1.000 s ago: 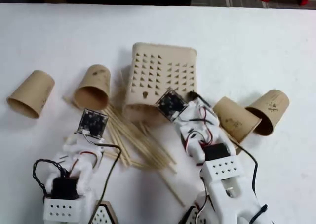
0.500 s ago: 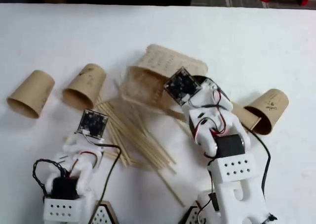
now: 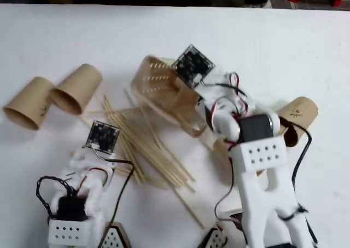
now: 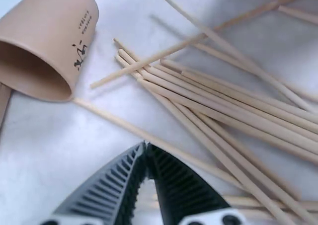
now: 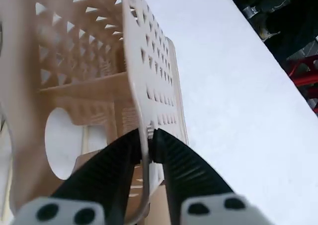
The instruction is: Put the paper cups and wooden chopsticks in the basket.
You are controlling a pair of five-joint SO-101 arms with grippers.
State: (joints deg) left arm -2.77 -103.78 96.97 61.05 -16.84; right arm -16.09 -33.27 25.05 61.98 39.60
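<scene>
White table (image 3: 273,40), two arms at work: the right gripper (image 5: 147,134) is clamped on a thin perforated wall of the basket (image 5: 149,81), its jaws nearly together with only the wall between them. The basket hangs from that pinch, tipped over rather than standing on its base, with its open side turned toward the gripper and the scattered wooden chopsticks (image 3: 147,144) just beyond it. One paper cup (image 3: 299,114) lies on its side close behind this arm, partly hidden by it.

The left gripper (image 4: 146,148) has its jaws pressed together on nothing. A single stick crosses just ahead of its tips, the main bundle fans out past that, and another cup (image 4: 44,46) lies on its side farther out to one flank, mouth open. A third cup (image 3: 27,103) rests against that one, on its far side from the gripper.

The step appears to be righting the basket. Done well, it likely means holding the pinch firm on the flexible wall, turning slowly until the base sits flat, and setting it down beside the sticks, not on them.
</scene>
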